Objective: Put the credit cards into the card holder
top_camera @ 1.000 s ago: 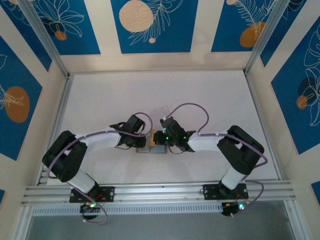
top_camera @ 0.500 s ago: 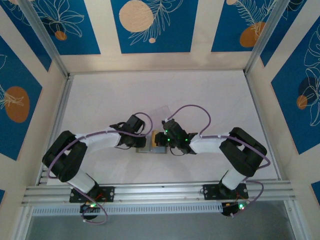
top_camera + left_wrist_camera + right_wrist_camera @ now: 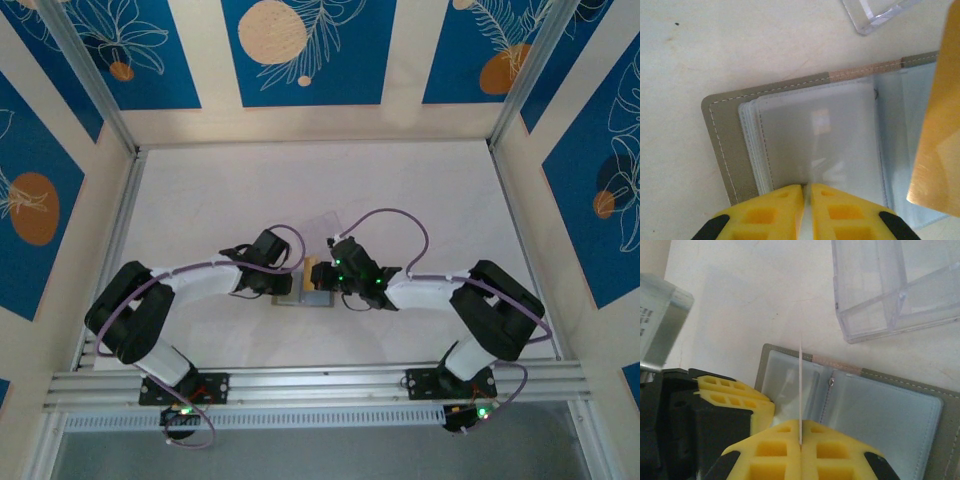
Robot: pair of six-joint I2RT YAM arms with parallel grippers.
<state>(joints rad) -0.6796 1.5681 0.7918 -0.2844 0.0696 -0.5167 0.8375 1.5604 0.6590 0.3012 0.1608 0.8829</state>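
Right wrist view: the right gripper (image 3: 800, 440) is clamped on a thin card (image 3: 800, 390), edge-on just ahead of its fingertips, over the open card holder (image 3: 880, 410). The left gripper (image 3: 806, 192) pinches the holder's clear sleeve. A clear case (image 3: 895, 285) lies beyond.

Top view: bright, even light, with soft shadows under the arms on the white table (image 3: 200, 200).
Left wrist: pale glare patch on the card holder (image 3: 820, 120) sleeve. Tan card (image 3: 935, 125) and yellow pads (image 3: 765, 215) are blurred, close to the lens.
Right wrist: clear plastic case (image 3: 890, 285) is crisp, with edge highlights.
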